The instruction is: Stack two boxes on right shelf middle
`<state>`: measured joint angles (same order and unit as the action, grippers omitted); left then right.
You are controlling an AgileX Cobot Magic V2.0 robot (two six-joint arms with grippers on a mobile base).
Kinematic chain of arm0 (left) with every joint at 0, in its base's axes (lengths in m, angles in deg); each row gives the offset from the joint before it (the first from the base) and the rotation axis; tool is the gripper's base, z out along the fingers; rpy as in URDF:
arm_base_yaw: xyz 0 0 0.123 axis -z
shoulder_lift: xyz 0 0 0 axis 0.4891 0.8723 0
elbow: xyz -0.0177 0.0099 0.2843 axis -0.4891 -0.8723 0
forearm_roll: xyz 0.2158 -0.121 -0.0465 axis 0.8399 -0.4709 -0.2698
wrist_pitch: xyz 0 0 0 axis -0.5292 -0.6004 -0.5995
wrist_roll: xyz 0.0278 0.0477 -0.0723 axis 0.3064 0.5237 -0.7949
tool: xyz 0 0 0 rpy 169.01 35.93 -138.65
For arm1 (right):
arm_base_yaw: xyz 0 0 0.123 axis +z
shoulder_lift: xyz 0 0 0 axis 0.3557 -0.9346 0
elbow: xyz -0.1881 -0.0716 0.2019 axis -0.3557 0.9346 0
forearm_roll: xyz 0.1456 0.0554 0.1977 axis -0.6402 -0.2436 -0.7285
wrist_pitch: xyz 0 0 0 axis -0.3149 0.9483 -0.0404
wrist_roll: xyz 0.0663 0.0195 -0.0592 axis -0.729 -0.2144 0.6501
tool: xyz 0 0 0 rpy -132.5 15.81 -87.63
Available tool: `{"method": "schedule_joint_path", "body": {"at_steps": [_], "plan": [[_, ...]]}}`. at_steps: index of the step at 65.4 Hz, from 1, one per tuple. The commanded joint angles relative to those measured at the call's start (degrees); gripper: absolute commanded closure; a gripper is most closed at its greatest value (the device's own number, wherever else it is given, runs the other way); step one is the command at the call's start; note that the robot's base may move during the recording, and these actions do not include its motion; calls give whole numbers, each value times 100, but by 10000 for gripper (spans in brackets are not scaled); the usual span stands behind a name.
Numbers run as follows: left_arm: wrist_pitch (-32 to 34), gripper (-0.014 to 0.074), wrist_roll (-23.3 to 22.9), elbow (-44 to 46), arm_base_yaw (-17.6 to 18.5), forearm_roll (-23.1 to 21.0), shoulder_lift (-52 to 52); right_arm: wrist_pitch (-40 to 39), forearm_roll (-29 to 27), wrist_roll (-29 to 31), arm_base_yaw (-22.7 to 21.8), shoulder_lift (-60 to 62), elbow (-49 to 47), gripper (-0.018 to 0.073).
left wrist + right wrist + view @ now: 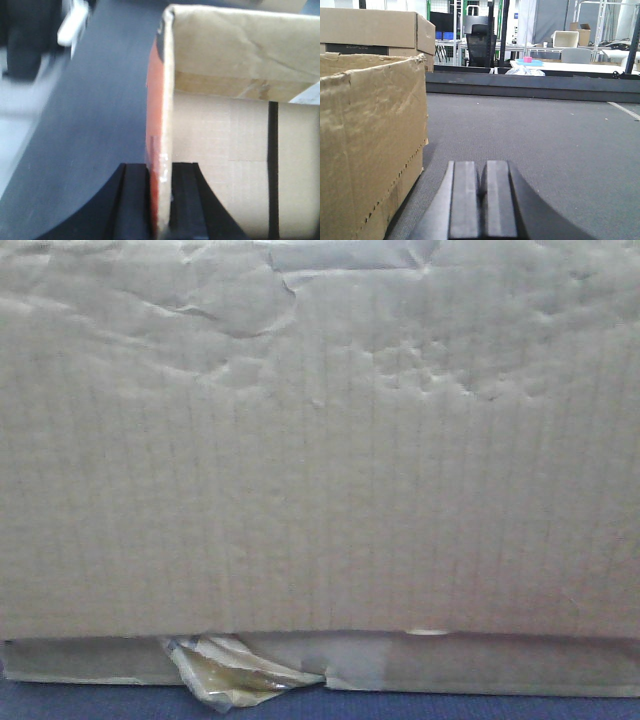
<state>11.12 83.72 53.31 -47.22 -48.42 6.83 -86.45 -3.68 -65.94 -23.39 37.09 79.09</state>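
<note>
left jaws clamped across an upright wall of the large box (225, 150), one finger on its orange outer face and one inside. right jaws together and empty, held level and low over the grey carpeted surface (545, 150), with the box just to their left. the front view shows the large box seemingly resting on the flat box (480, 665), whose torn tape (235, 675) peels. creased corrugated board, judged light but prone to buckling; hold near a corner fold. shelf not in view.
</note>
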Motion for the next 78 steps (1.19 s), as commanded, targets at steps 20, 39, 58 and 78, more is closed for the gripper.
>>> {"method": "schedule_joint_path", "body": {"at_steps": [20, 39, 58, 78], "plan": [[-410, 708, -1934, 1331, 3004, 2007, -78, -136, -6, 0, -32, 21, -2, 721], [-410, 708, -3232, 262, 4965, 3280, -44, -136, -6, 0, -32, 21, -2, 721], [-119, 708, -4270, -1434, 5445, 3172, -32, -136, -6, 0, -32, 21, -2, 721], [492, 708, -4377, -2049, 5460, 2837, 439, -136, -6, 0, -32, 21, -2, 721]]}}
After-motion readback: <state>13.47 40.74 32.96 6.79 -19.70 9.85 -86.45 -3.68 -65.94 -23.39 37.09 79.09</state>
